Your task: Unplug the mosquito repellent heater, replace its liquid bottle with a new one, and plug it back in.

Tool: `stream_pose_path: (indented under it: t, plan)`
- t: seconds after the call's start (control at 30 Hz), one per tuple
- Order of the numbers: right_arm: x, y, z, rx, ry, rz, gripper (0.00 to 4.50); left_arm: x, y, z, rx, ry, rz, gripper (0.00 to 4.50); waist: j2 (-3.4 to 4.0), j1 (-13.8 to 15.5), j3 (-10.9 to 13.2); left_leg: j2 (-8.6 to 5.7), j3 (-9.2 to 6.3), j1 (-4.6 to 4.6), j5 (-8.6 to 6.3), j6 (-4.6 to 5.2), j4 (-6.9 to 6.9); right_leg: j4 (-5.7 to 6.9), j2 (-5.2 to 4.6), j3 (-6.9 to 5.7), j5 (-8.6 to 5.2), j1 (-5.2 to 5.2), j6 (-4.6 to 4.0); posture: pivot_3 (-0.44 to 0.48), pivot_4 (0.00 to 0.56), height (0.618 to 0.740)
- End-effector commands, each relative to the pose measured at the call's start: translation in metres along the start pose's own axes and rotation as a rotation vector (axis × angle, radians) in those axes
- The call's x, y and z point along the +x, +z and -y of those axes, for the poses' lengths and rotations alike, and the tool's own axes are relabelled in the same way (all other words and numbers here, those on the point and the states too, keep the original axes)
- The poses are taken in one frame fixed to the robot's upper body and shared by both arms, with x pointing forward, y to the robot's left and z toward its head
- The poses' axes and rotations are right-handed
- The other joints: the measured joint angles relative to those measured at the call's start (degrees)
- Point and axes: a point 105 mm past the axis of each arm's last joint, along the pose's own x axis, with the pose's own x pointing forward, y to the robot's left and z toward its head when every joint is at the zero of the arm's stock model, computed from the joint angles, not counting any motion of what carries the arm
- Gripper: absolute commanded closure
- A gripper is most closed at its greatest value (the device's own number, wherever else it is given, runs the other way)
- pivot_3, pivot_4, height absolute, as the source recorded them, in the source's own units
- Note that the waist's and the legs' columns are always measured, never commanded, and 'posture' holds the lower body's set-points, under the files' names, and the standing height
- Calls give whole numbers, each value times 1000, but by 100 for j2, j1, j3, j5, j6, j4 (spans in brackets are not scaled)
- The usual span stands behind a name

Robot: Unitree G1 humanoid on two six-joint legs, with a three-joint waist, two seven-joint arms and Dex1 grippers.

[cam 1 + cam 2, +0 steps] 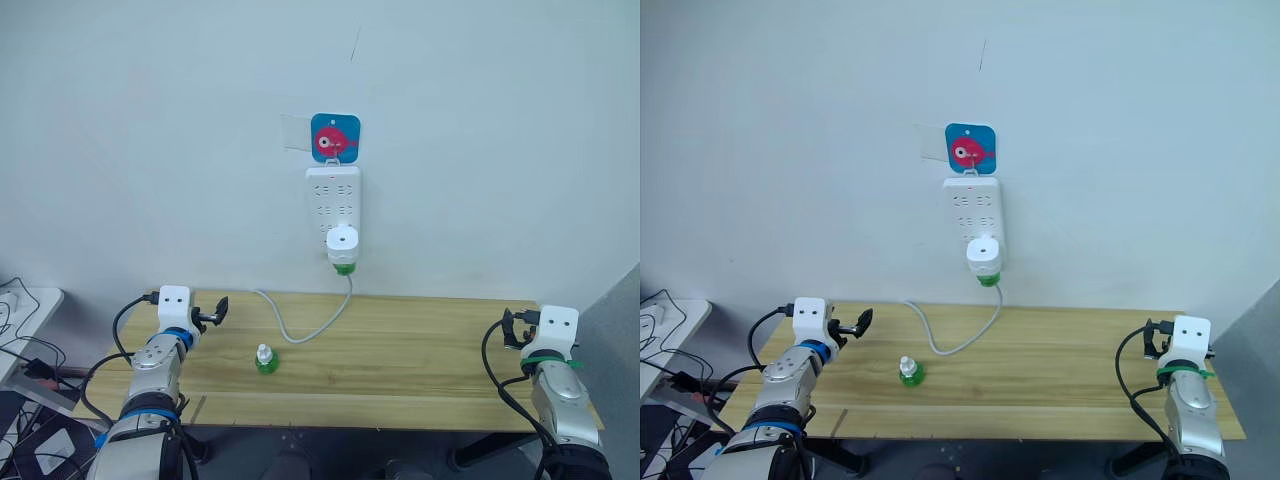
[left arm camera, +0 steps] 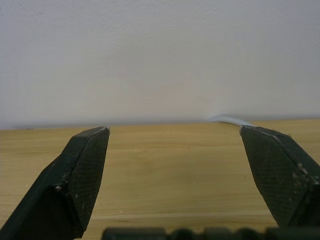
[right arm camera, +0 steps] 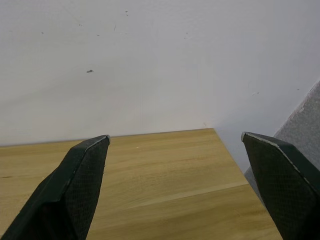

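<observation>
Both grippers are spread wide with nothing in them from where I'm driving: the left gripper [image 2: 175, 145] hovers over the left end of the wooden table [image 1: 420, 360], the right gripper [image 3: 175, 145] over its right end, both well away from everything else. The mosquito repellent heater [image 1: 343, 244] is plugged into the bottom of the white power strip [image 1: 333, 200] on the wall, its green bottle [image 1: 343, 267] hanging under it. A spare green bottle [image 1: 265, 359] stands on the table beside the strip's grey cord [image 1: 300, 325], and the only label I see is a blue card [image 1: 335, 138] with a pink fish above the strip, no text I can read.
</observation>
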Motion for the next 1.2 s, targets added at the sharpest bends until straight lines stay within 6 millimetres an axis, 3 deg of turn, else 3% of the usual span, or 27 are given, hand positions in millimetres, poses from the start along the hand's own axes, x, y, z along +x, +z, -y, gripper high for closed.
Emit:
stream_pose_path:
  t: [0.03,0.47,0.7,0.93,1.03,1.2]
  plan:
    - [2,20,2,-8,4,67,77,1,23,-7,13,-3,66,0,0,-1,0,0,0,0,0,0,0,0,0,0,0,0,0,325,0,740]
    - [-3,20,3,-14,2,66,77,-2,31,-1,-30,-35,90,0,1,-2,-1,2,-6,-1,0,0,1,1,0,-6,-1,4,-2,315,0,740]
    - [-6,23,3,-17,6,68,77,-6,40,5,-63,-90,127,0,5,-17,2,3,-7,-1,0,0,1,2,0,-8,-4,3,-5,310,27,740]
    - [-19,67,-31,-20,182,169,77,-27,98,39,14,-397,266,0,36,-103,93,9,-14,2,0,0,2,4,0,-15,-26,2,14,326,92,740]
    - [-35,102,-63,-40,346,245,0,-40,131,63,54,-585,318,607,65,-145,225,10,-23,-1,1,0,5,12,2,-18,-45,4,-14,331,113,740]
    - [-71,150,-104,-61,511,361,0,-43,164,92,133,-752,343,2268,87,-150,385,8,-64,-5,1,0,7,11,5,-46,-41,6,-5,337,144,740]
